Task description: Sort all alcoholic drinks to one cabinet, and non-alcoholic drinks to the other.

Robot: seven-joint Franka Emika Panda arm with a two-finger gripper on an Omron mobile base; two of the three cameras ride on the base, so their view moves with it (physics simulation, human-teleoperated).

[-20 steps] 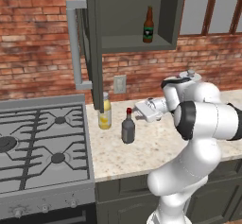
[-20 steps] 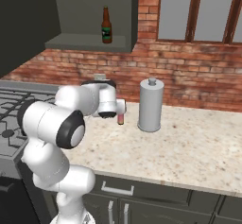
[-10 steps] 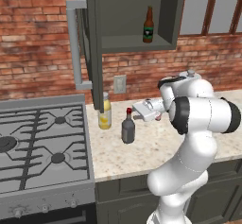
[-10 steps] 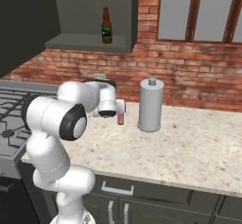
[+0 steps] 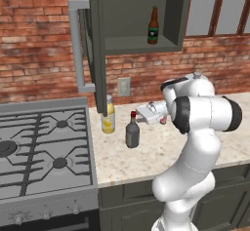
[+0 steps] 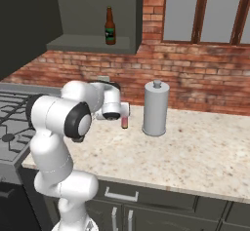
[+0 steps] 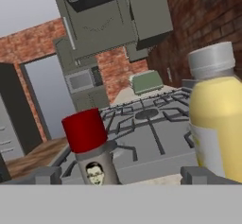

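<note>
Gripper (image 5: 141, 114) jaws spread, holding nothing, facing grey bottle (image 5: 132, 130), yellow bottle (image 5: 108, 115) beside, stove (image 5: 44, 147) behind.

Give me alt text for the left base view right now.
A white robot arm reaches its hand toward a grey red-capped bottle beside a yellow bottle on the counter; a beer bottle stands in the open cabinet above.

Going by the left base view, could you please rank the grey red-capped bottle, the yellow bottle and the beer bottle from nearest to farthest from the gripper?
1. Grey red-capped bottle, on the counter just left of the gripper.
2. Yellow bottle, further left, beside the stove.
3. Beer bottle, up on the cabinet shelf.
</note>
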